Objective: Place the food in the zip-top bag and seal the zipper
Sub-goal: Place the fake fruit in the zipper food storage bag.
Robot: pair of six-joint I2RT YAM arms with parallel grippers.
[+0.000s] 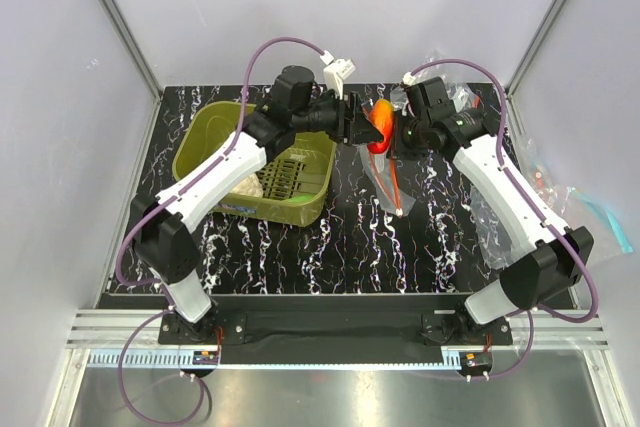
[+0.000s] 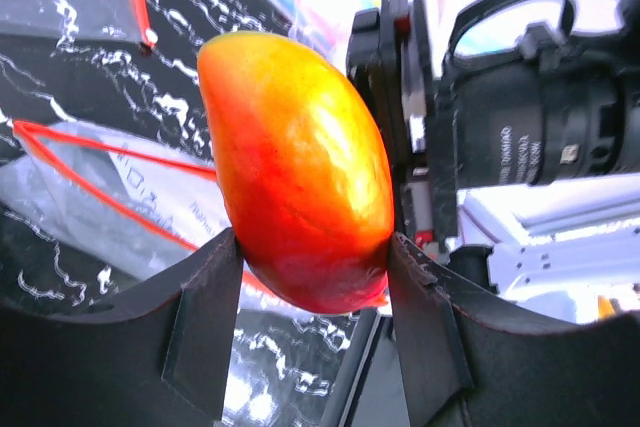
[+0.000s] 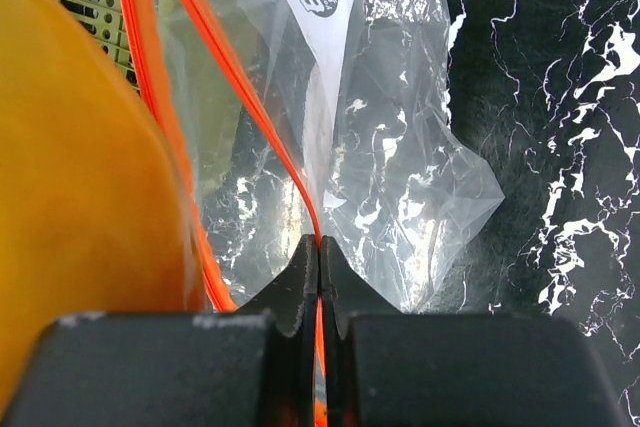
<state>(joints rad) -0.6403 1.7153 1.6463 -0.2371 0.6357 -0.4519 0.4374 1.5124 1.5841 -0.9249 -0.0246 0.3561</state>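
My left gripper (image 1: 362,125) is shut on the orange-red toy food (image 1: 378,119) and holds it in the air at the bag's mouth. In the left wrist view the orange piece (image 2: 300,167) sits between the gripper's (image 2: 312,257) two pads. My right gripper (image 1: 400,137) is shut on the red zipper (image 3: 240,87) of the clear zip-top bag (image 1: 392,182), which hangs down to the table. In the right wrist view the gripper (image 3: 320,247) pinches one strip, the bag (image 3: 410,157) with its white label spreads below, and the orange piece (image 3: 80,197) fills the left. The bag's open mouth (image 2: 90,197) shows in the left wrist view.
The olive-green slotted basket (image 1: 200,137) stands at the left under my left arm, with a pale food piece (image 1: 248,185) inside. Other clear bags (image 1: 560,207), one with a light-blue strip (image 1: 610,222), lie at the right edge. White walls enclose the black marbled table (image 1: 330,247).
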